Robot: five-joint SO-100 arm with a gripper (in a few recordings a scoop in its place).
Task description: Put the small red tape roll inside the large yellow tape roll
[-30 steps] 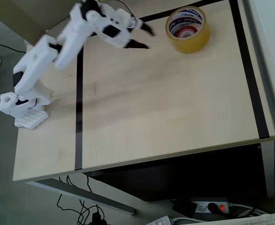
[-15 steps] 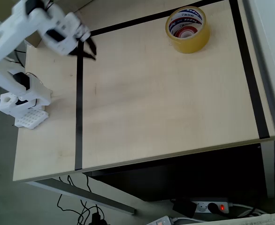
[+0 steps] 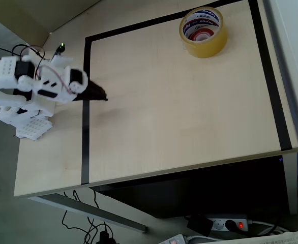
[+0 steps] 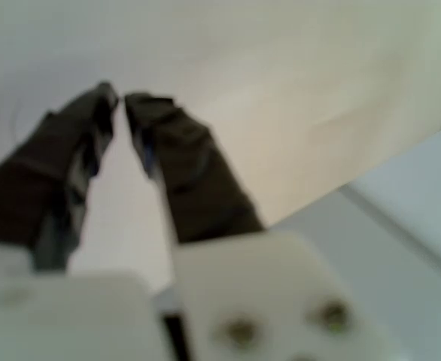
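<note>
The large yellow tape roll (image 3: 203, 31) lies flat at the far right corner of the table in the overhead view. In its hole sits a small red ring with a pale centre, which looks like the small red tape roll (image 3: 200, 34). My gripper (image 3: 103, 97) is far from both, folded back at the table's left side over the black tape line, with its dark fingers together and nothing between them. The wrist view, blurred, shows the gripper (image 4: 120, 101) with its fingertips (image 4: 156, 113) almost touching above bare tabletop.
Black tape lines (image 3: 85, 132) frame a rectangle on the light wooden table (image 3: 179, 117). The arm's white base (image 3: 24, 119) stands at the left edge. Below the table's front edge lie cables and a power strip (image 3: 225, 223).
The arm has pulled back from beside the yellow roll to the table's left side and folded down. Its fingers, open a second ago, are now together.
</note>
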